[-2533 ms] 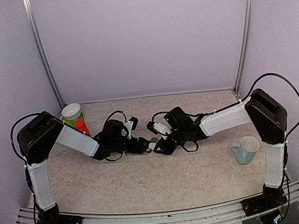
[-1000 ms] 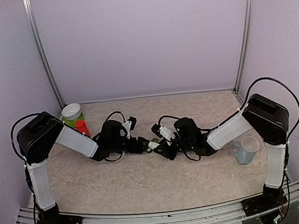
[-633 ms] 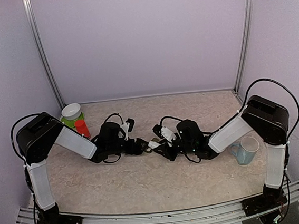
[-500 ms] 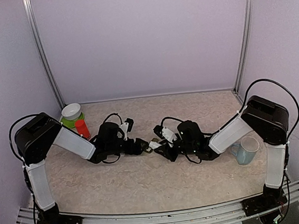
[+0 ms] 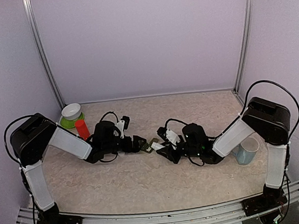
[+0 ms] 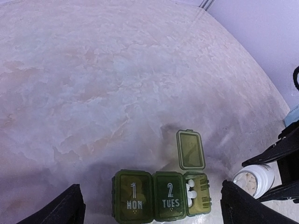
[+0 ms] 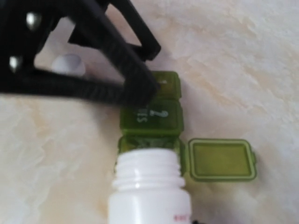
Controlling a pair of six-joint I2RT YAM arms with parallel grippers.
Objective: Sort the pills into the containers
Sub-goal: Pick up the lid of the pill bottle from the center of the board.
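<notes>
Now my left gripper (image 5: 140,143) has spread wide, empty, and backed off the containers (image 6: 161,195), end lid open, and my right gripper (image 5: 163,149), clamped on the white bottle (image 7: 149,186), has poured.

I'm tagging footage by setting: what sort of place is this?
Probably a lab test cell, not a home: plain lilac panels in metal framing enclose a marble-patterned table, with two robot arms bolted to a rail at its near edge.
</notes>
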